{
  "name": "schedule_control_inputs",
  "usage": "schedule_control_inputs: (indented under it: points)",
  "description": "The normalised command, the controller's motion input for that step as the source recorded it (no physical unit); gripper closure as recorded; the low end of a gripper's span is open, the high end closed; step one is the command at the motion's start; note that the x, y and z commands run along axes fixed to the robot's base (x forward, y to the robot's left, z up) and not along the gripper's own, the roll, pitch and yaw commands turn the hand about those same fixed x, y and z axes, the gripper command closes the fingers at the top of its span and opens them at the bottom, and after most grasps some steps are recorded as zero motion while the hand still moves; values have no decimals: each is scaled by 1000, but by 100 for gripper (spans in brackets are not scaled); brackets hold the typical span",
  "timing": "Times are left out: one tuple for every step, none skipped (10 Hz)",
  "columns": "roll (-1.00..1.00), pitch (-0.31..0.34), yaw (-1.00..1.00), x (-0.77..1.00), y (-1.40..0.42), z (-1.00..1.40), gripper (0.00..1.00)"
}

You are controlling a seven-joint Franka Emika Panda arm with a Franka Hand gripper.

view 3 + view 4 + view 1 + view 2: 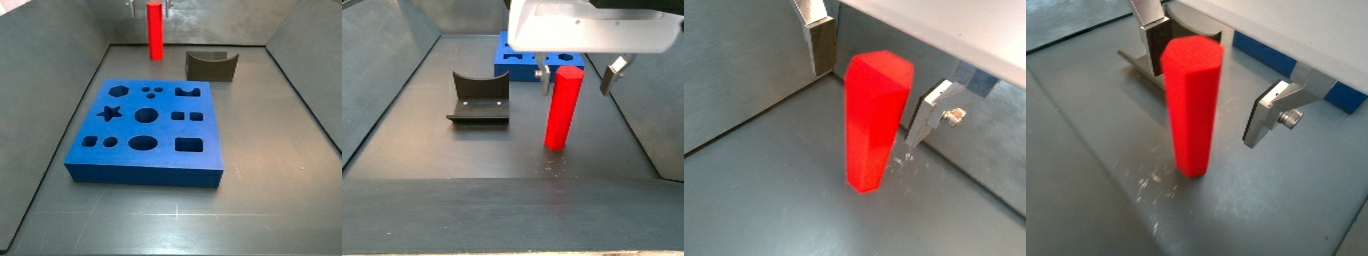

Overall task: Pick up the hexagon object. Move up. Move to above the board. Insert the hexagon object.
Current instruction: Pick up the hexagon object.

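**Red rod stands upright between spread fingers, away from the board**

The slim, tall bright red hexagonal rod (564, 107) stands upright on the grey metal floor (267, 150), its lower end resting on the surface in both wrist views. In a side view it sits near the far edge of the floor (155, 28), beyond the far edge of the large flat blue square board with shaped holes (144, 132) and apart from it.

The gripper (580, 75) hangs over the rod's upper part, below the white wrist housing (589, 25). Its jaws are spread: one flat silver finger (929, 115) stands beside the rod with a visible gap, and the opposite finger (818, 25) sits behind the rod's top (whether that one touches the rod cannot be told). The same spacing shows in a wrist view (1224, 80).

A dark olive curved block (211, 65) rests near the board's far right corner, to the side of the rod and well clear of it; in a side view (478, 98) it lies open side up.
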Motion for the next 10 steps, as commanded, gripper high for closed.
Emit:
schedule_control_inputs:
  points:
    - [-3, 0, 0, 0, 69, 0, 0]
    - [24, -60, 0, 0, -163, -360, 0]
    - [0, -83, 0, 0, -189, -383, 0]
    - [13, -31, 0, -3, -74, -100, 0]
    - [0, 0, 0, 0, 0, 0, 0]
    - [0, 0, 0, 0, 0, 0, 100]
    - [0, 0, 0, 0, 0, 0, 100]
    - [0, 0, 0, 0, 0, 0, 100]
    - [0, 0, 0, 0, 0, 0, 100]
    - [0, 0, 0, 0, 0, 0, 100]
